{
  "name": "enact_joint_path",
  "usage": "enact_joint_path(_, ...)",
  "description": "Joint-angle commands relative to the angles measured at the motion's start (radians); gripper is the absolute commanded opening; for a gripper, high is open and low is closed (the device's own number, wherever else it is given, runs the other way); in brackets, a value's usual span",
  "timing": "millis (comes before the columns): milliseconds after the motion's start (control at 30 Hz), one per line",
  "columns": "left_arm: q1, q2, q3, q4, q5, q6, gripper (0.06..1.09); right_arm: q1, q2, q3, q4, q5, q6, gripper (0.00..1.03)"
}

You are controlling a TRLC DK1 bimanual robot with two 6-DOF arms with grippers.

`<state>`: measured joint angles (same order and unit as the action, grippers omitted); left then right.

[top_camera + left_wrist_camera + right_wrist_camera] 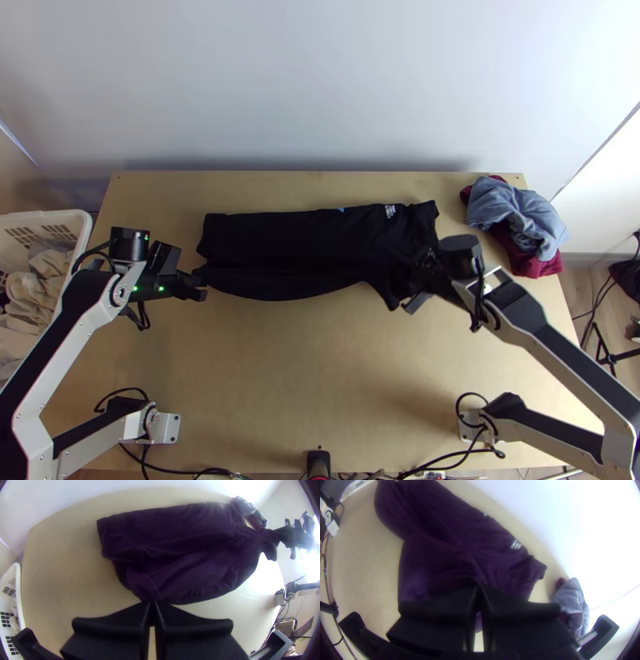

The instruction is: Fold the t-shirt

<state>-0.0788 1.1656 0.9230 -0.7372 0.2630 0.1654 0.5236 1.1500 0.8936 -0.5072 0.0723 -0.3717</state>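
T-shirt [296,248] lies toward twelve o'clock on the counter [312,360], left gripper [152,604] closed on its hem at eight, right gripper [480,588] on sleeve-side cloth at four. Advised: raise both together, tension even, squaring near edge to far before release.

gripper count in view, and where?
2. Left gripper: shut on the dark t-shirt at its hem end. Right gripper: shut on the fabric at the shirt's other end, near a sleeve.
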Motion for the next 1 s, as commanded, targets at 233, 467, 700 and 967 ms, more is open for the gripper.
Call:
enact_joint_path(233,0.01,0.019,0.077,0.007,-0.001,0.022,0.09,-0.108,0.168,0.186,0.016,-0.008,-0.022,0.03)
enact_joint_path(467,0.053,0.046,0.105,0.041,-0.004,0.026,0.09,-0.143,0.258,0.289,0.024,-0.012,-0.022,0.03)
enact_joint_path(700,0.054,0.132,0.16,0.101,-0.047,0.054,0.09,-0.157,0.359,0.393,0.027,-0.014,-0.024,0.03)
enact_joint_path(967,0.079,0.278,0.258,0.147,-0.071,0.075,0.09,-0.186,0.464,0.484,0.027,-0.016,-0.035,0.03)
